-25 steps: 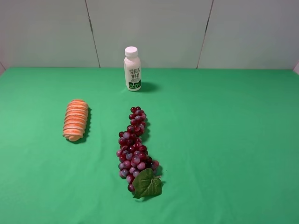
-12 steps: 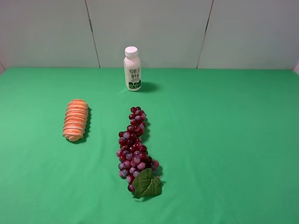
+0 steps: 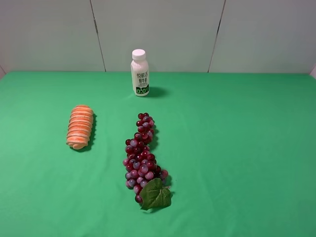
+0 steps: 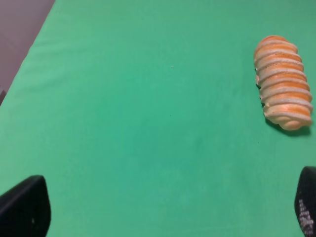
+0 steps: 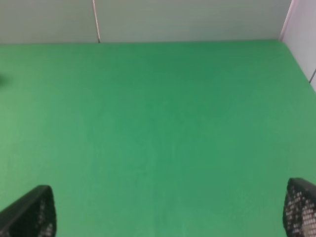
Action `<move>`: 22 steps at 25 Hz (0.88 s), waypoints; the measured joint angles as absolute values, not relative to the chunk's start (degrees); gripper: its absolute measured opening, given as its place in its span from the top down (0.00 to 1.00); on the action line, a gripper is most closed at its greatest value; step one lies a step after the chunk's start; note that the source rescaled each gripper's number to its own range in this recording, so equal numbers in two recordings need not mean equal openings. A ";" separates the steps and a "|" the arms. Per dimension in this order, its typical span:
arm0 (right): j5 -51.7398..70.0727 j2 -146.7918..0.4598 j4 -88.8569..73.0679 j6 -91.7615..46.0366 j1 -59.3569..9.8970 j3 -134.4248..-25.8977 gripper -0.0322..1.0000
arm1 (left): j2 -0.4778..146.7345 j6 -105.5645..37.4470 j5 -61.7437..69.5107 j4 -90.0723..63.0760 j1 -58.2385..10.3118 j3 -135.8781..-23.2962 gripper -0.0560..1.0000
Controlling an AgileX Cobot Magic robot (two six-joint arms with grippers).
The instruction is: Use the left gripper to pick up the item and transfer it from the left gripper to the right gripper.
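Nothing is done yet: the bread loaf (image 3: pixel 80 127) is left ungrasped beside the grape bunch (image 3: pixel 142 153); left hand (image 4: pixel 165 205) and right hand (image 5: pixel 165 210) are held wide open, empty.

Left gripper (image 4: pixel 165 207): only the tips of its fingers (image 4: pixel 25 207) show, cut off at two frame corners. Right gripper (image 5: pixel 168 210): likewise, fingers (image 5: pixel 32 212) clipped at the corners, and that whole view is soft. Bottle (image 3: pixel 139 72): label print too small to read. Dark smudge (image 5: pixel 2 79) at the right wrist frame's edge: cut off, unidentifiable. Tabletop (image 3: pixel 237 148) runs past the bottom frame edge.
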State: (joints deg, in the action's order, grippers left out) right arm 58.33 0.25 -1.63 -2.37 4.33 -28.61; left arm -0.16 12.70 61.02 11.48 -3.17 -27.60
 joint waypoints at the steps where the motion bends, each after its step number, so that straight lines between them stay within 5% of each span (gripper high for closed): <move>1: 58.33 0.25 -1.63 -2.37 4.33 -28.61 0.00 | -0.16 12.70 61.02 11.48 -3.17 -27.60 0.00; 10: 58.33 0.25 -1.63 -2.37 4.33 -28.61 0.00 | 1.59 12.70 62.69 9.81 -3.17 -29.89 0.00; 22: 58.33 0.25 -1.63 -2.37 4.33 -28.61 0.00 | 28.06 12.70 63.35 9.80 -3.17 -38.95 0.02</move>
